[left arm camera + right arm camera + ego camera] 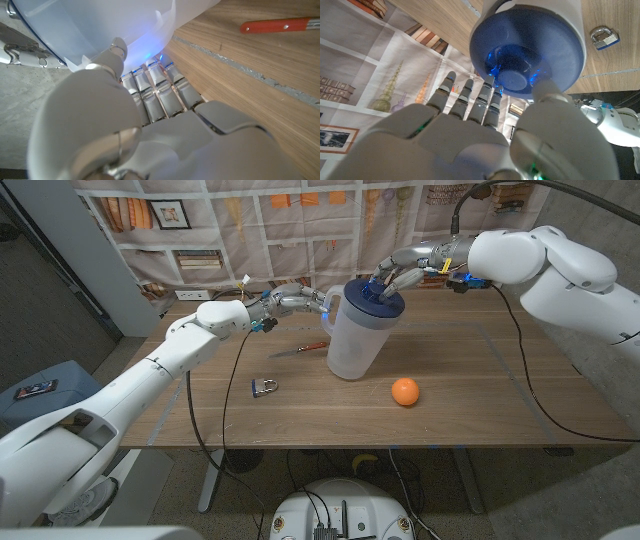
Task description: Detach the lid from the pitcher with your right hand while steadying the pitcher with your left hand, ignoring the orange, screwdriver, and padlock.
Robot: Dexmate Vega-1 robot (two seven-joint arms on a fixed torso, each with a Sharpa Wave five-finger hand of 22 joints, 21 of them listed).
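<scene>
translucent pitcher (352,340) gripped by left robot hand (292,301), round blue lid (368,295) touched by right robot hand (398,270)

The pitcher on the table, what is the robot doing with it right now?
The robot is working on the pitcher with both hands. Its left hand holds the pitcher at the handle side to steady it. Its right hand has fingers on the blue lid, which sits on the pitcher, not yet off. The orange, padlock and screwdriver lie untouched on the table.
</scene>
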